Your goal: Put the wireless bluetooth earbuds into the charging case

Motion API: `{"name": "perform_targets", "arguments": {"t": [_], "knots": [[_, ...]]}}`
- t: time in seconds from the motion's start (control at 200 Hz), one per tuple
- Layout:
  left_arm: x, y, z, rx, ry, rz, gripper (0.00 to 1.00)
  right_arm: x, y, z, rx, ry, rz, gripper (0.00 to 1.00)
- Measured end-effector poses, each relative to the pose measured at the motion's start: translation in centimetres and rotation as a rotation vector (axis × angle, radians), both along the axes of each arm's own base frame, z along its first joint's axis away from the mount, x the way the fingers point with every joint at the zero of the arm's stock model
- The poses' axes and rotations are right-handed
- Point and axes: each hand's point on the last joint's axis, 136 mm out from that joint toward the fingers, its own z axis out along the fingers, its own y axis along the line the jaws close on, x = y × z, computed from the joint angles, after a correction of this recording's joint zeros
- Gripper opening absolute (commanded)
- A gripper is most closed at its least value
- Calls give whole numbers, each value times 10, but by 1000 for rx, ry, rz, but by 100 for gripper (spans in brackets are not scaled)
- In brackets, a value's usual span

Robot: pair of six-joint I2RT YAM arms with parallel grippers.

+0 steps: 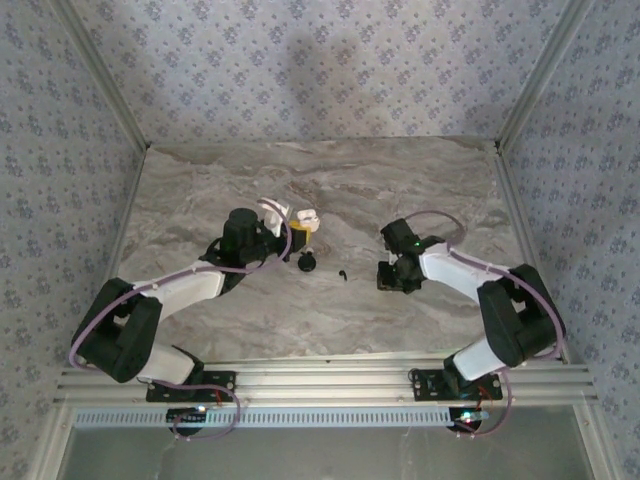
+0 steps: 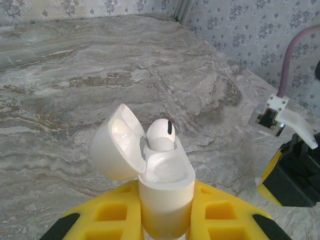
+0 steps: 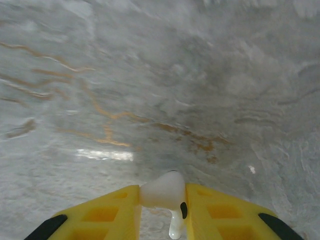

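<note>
One grip on, tight: left pincer clenched around the charging case, lid flipped open toward nine o'clock, seated earbud white inside. Right pincer opening around the second earbud, white too, over the bench, at three o'clock from the black earbud.

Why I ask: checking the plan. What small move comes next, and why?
Probably close the right jaws on the small white earbud again, for the open white charging case in the left jaws; it holds just one seated white earbud.
</note>
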Motion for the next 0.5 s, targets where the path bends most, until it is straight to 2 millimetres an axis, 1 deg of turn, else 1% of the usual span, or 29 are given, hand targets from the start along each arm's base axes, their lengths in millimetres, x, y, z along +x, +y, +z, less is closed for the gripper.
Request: {"name": "perform_targets", "arguments": {"t": [0.1,0.15,0.33,0.405,0.5], "knots": [[-1,2,-1,4,0,10,9,-4,-1,-6,-29,42,-13,30],[-2,4,-3,9,5,14,9,-3,0,-7,-41,58,-14,33],[-2,5,-6,17,12,21,9,-3,4,-5,-60,100,-15,50],[-1,5,-6,20,10,22,9,-3,4,0,-71,119,-13,53],[-2,6,-7,23,10,21,9,0,5,18,-82,136,-9,53]]}}
